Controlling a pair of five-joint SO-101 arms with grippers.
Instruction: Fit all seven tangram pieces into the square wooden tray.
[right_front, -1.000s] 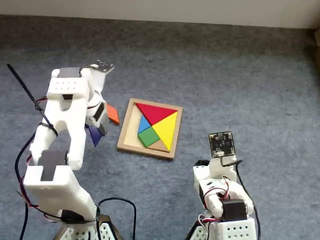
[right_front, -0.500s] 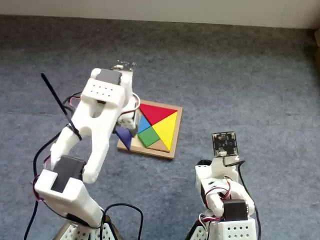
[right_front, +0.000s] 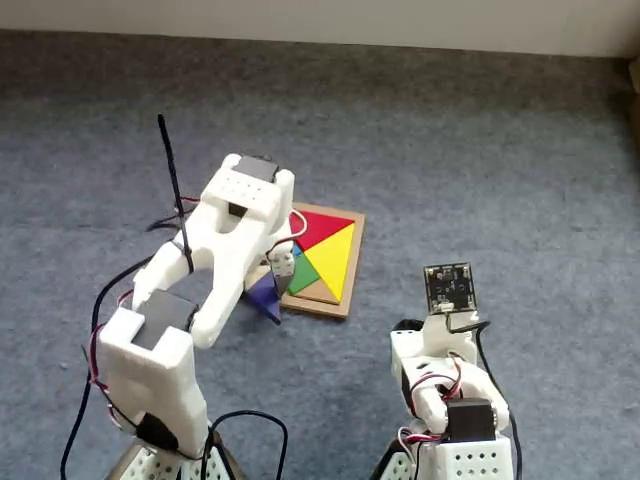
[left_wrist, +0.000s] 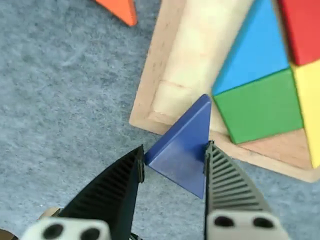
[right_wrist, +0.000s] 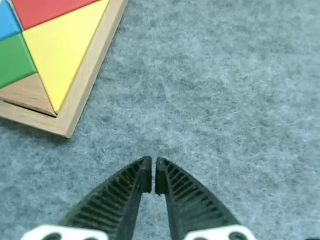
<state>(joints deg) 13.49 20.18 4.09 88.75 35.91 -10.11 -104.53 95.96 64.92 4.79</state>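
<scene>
1. The blue triangle (left_wrist: 182, 145) hangs between the jaws of the left gripper (left_wrist: 174, 149), which pinch it between one corner and the long edge opposite. Its far tip lies over the near left corner of the tray (left_wrist: 151, 75). Whether it touches the rim cannot be told.
2. The piece looks like a thin, painted wooden block. It is likely light and stiff, with smooth sides that could slide in the jaws. A hold on a corner and the opposite edge could let it twist. The exposed tip gives room to lead it into a slot.
3. The tray lies flat on the grey surface (right_wrist: 225, 100). A light blue triangle (left_wrist: 255, 50), a green square (left_wrist: 255, 105), a red triangle (left_wrist: 300, 30) and a yellow triangle (right_wrist: 65, 50) sit in it. Bare wood shows along its left side, so the task appears a bit over half done.
4. An orange piece (left_wrist: 120, 7) lies on the surface just left of the tray.
5. The right gripper (right_wrist: 153, 175) hovers over the surface, near and right of the tray, with its jaws almost together and nothing between them.
</scene>
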